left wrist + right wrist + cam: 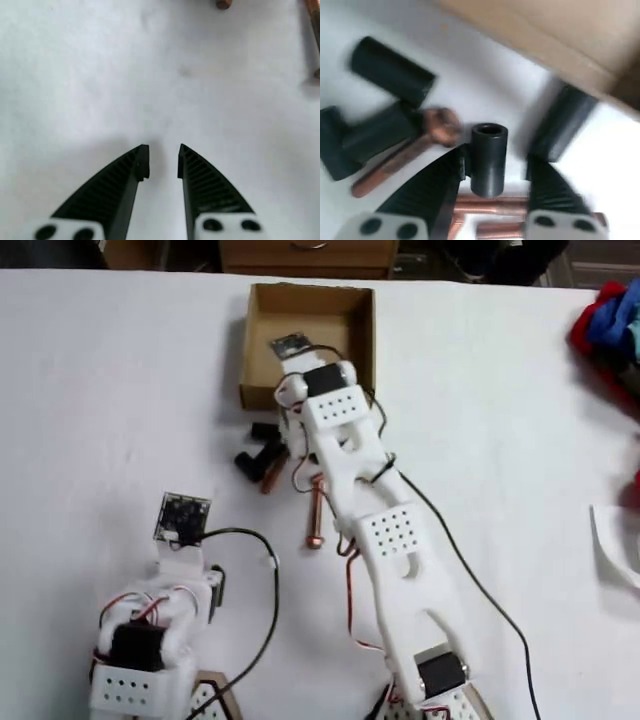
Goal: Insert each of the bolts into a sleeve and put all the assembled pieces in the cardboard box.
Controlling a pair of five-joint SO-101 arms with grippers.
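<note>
High view: the right arm stretches to the brown cardboard box (300,315), its wrist covering part of the box's near wall. The left arm is folded, well apart from the box.

Left wrist view: the left claw (162,160) is narrowly parted above the white bench (100,75).

Right wrist view: the right claw (496,155) is wide around an upright black cylindrical sleeve (489,172) near the box, with blurred copper bolts (490,205) beneath.

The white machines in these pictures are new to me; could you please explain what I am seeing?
Two small robot arms stand at a white table. The high view looks down from a fixed camera; the others come from a camera on each wrist. The left tool is open over the table. The right arm lies stretched beside the cardboard box, and the right tool is open around an upright black sleeve, not clamped. More sleeves and copper bolts lie nearby.
</note>
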